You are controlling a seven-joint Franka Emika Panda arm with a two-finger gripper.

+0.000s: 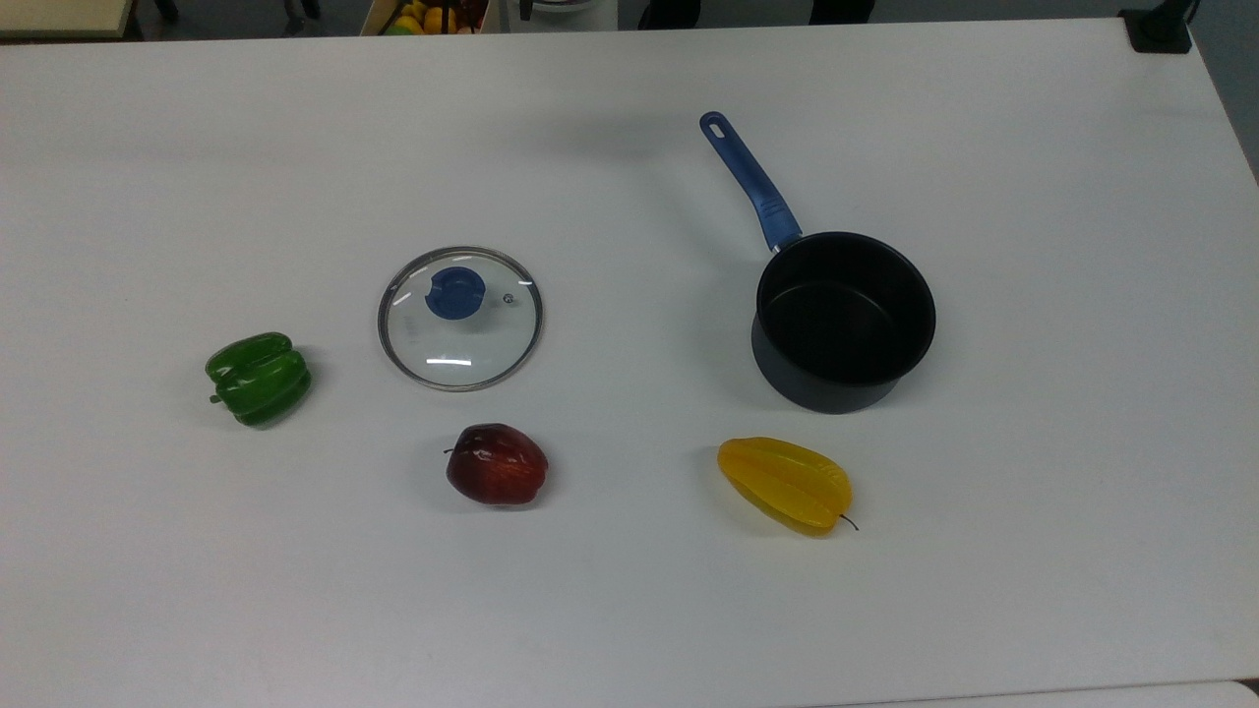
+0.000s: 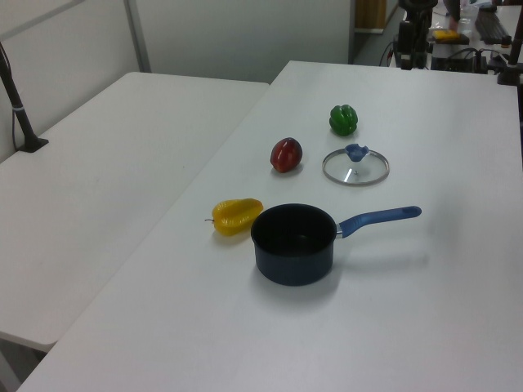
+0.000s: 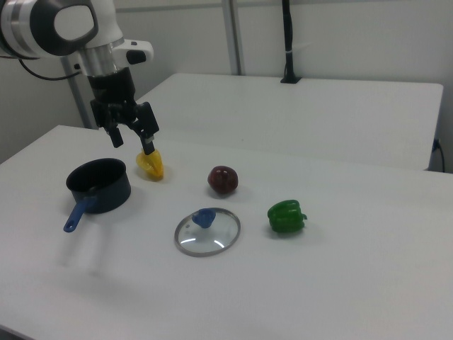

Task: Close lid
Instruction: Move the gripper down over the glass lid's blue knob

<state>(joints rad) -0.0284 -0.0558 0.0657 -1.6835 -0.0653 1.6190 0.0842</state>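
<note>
Reach for the lid's knob, pot still uncovered.

Round clear glass lid with metal rim (image 1: 459, 318) flat on the white bench (image 1: 629, 610), left of centre in the top view, blue central knob (image 1: 454, 293) up; dark saucepan with blue handle (image 1: 844, 320) well apart at right of centre. Black two-finger gripper (image 3: 132, 139) at upper left of the right view, jaws spread and empty, above the bench far from the yellow starfruit (image 3: 150, 164). Best centred over the knob, lowered straight, pinched squarely, lifted level, clear of the red apple (image 1: 497, 464) and green bell pepper (image 1: 259, 378).
</note>
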